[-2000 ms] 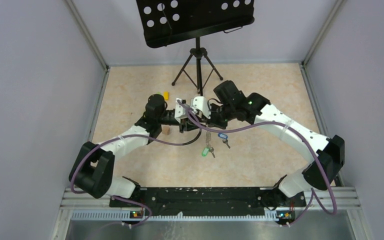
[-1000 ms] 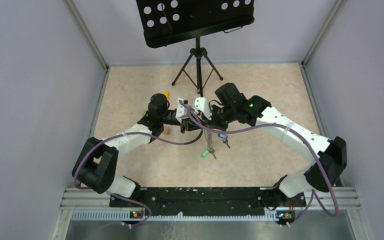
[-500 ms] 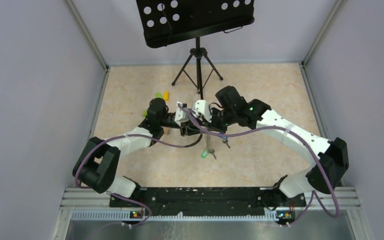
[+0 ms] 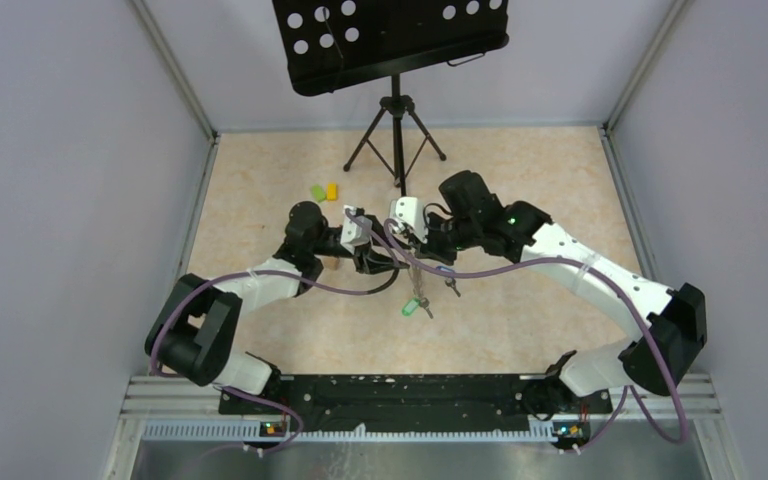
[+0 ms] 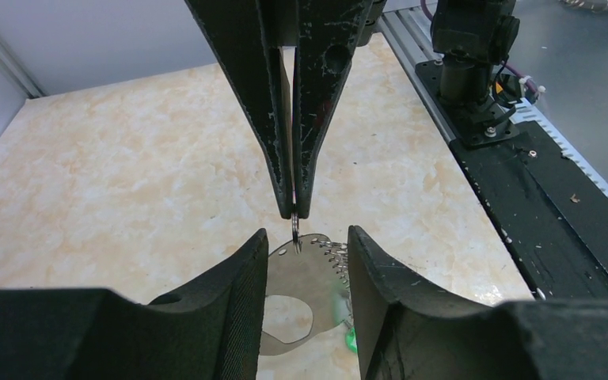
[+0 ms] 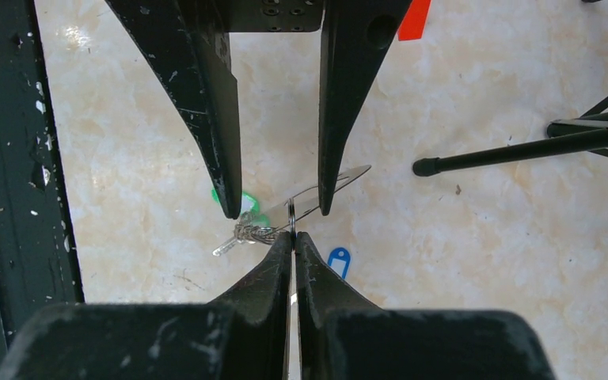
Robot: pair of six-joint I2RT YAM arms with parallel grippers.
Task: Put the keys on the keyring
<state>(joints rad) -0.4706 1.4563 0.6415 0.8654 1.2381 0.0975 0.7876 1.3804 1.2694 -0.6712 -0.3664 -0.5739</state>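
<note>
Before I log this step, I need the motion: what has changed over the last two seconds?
The left end effector opened and its arm shifted slightly, uncovering more of the green block beside the yellow block. The right end effector stayed shut on the keyring, and the green-tagged key and blue-tagged key hardly moved.

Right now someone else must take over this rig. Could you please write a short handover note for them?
Right gripper: shut on the keyring, holding it above the table.
Left gripper: open, jaws on either side of the keyring, gripping nothing.
Green key: below the keyring with the chain, apparently already hanging from it.
Blue key: loose on the table, apart from the keyring.
Left to do: pick up the blue key and thread it on.
</note>
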